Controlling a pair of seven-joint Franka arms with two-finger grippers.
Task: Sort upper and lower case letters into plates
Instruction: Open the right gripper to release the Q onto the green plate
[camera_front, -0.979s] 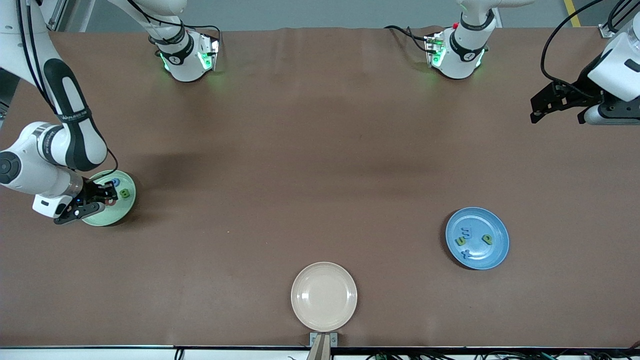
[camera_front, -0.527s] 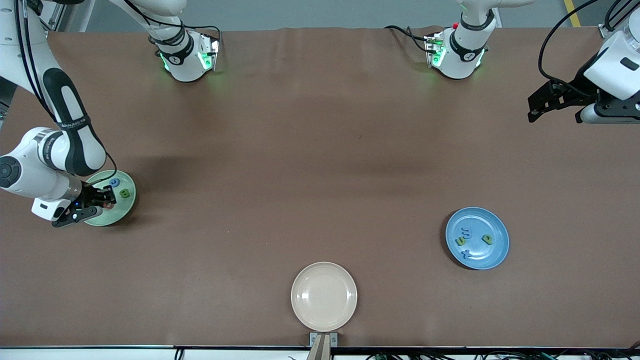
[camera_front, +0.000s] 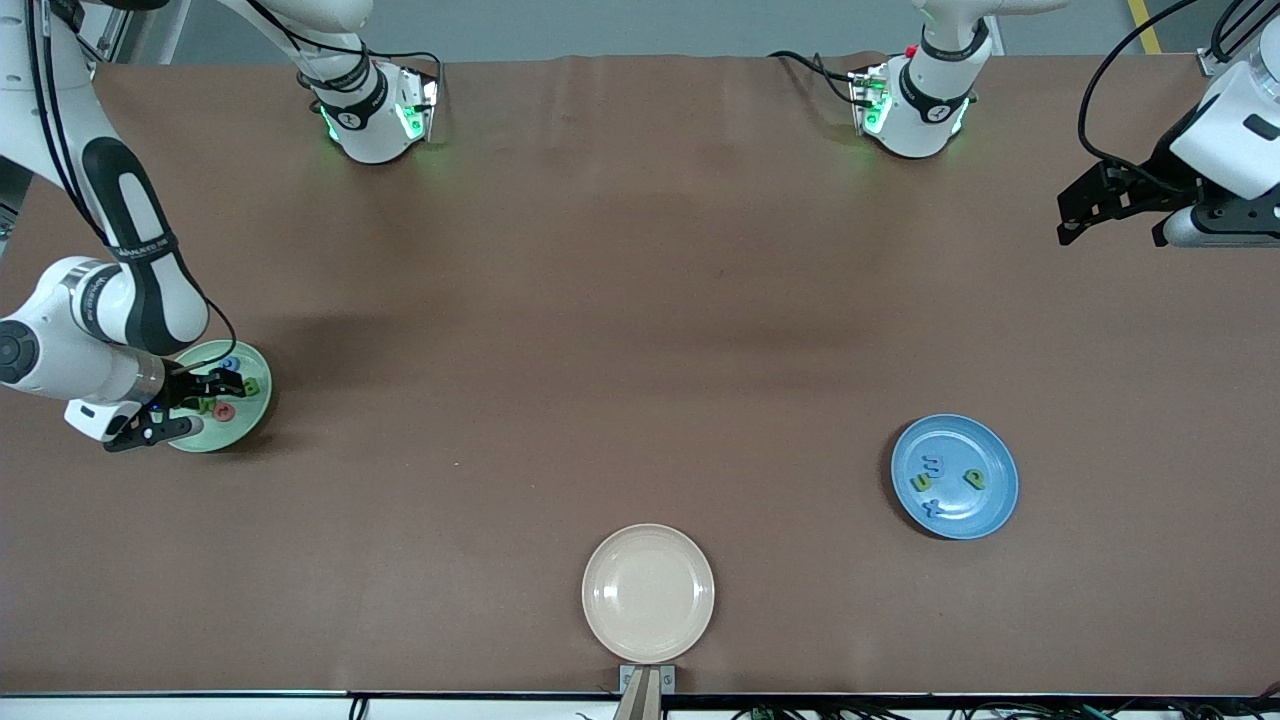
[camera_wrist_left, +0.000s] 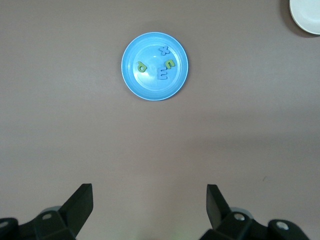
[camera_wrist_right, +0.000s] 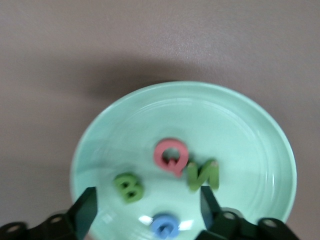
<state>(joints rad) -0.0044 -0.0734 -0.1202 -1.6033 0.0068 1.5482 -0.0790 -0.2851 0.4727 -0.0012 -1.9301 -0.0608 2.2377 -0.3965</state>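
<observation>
The mint green plate (camera_front: 215, 437) lies at the right arm's end of the table. My right gripper (camera_front: 215, 392) hangs open and empty just above it. In the right wrist view (camera_wrist_right: 147, 207) its jaws stand apart over the plate (camera_wrist_right: 260, 150), which holds a pinkish-red Q (camera_wrist_right: 170, 156), a green N (camera_wrist_right: 204, 174), a green B (camera_wrist_right: 129, 187) and a blue letter (camera_wrist_right: 165, 225). The blue plate (camera_front: 985, 505) holds two blue and two green letters (camera_front: 973, 478). My left gripper (camera_front: 1110, 215) waits open and empty, high over the left arm's end of the table (camera_wrist_left: 148, 200).
A cream-beige plate (camera_front: 648, 593) lies near the table's front edge, midway along it, with nothing on it. The left wrist view shows the blue plate (camera_wrist_left: 150, 85) and an edge of the cream plate (camera_wrist_left: 307, 15). The brown table (camera_front: 640, 330) is bare between the plates.
My right gripper has shifted a little over the mint plate, and the pinkish-red letter and a green letter now show beside it. The left gripper has barely moved.
</observation>
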